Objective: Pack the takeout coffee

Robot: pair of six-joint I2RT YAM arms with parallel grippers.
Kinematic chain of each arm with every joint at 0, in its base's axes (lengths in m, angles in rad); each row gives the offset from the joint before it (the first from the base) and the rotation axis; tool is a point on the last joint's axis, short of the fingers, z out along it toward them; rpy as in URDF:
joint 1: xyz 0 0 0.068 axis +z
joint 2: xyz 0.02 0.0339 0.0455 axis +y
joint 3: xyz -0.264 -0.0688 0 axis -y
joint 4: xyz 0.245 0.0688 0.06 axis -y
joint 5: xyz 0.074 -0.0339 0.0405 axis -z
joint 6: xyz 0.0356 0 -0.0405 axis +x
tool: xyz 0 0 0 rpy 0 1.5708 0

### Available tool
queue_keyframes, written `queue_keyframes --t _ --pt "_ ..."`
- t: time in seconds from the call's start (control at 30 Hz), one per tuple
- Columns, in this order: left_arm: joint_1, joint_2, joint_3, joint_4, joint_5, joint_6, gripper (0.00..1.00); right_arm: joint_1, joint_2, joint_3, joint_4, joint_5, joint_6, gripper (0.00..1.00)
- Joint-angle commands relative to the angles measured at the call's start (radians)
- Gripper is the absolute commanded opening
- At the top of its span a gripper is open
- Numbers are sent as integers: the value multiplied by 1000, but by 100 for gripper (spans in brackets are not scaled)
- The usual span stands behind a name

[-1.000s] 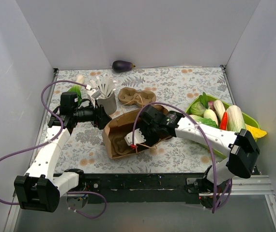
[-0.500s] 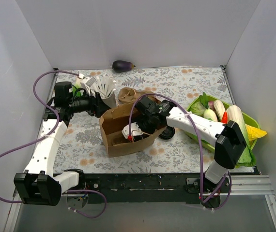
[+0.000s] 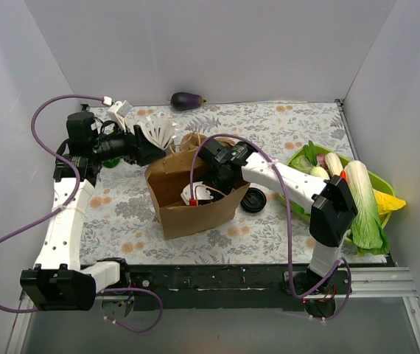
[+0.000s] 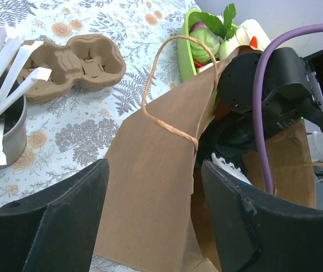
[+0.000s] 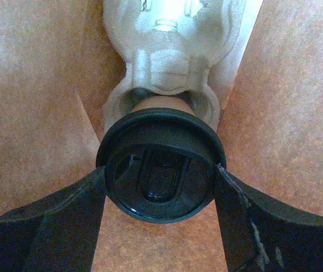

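White walls enclose a floral tablecloth (image 3: 284, 125). At the centre of the top view a brown paper bag (image 3: 195, 214) stands upright. The right claw (image 5: 160, 173) reaches down inside it. Its fingers (image 5: 65, 226) press against either side of the black lid (image 5: 160, 141) of the coffee cup (image 5: 161, 104), which sits in a well of a pale moulded holder (image 5: 167, 56) inside the bag. The left claw (image 4: 153, 181) is spread wide, straddling the bag's wall without pinching it. A cardboard carrier (image 4: 73, 59) lies at the upper left of the left wrist view, near a grey cup of white sticks (image 4: 5, 133). A green tray (image 3: 295, 157) of vegetables sits at the right of the top view.
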State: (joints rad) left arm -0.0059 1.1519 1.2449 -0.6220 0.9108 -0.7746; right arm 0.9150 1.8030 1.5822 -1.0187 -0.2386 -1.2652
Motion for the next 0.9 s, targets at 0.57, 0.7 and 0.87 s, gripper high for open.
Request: queue_keyframes --t 0.57,0.7,0.87 --pt "4 -46 142 -97 -39 34 68 -19 12 -128 -41 19 -57 11" --pt "3 -52 148 -102 -43 41 69 -19 -5 -107 -37 39 -42 28" --pt "4 -66 140 -110 -36 63 70 -16 -40 -77 -27 51 -5 49"
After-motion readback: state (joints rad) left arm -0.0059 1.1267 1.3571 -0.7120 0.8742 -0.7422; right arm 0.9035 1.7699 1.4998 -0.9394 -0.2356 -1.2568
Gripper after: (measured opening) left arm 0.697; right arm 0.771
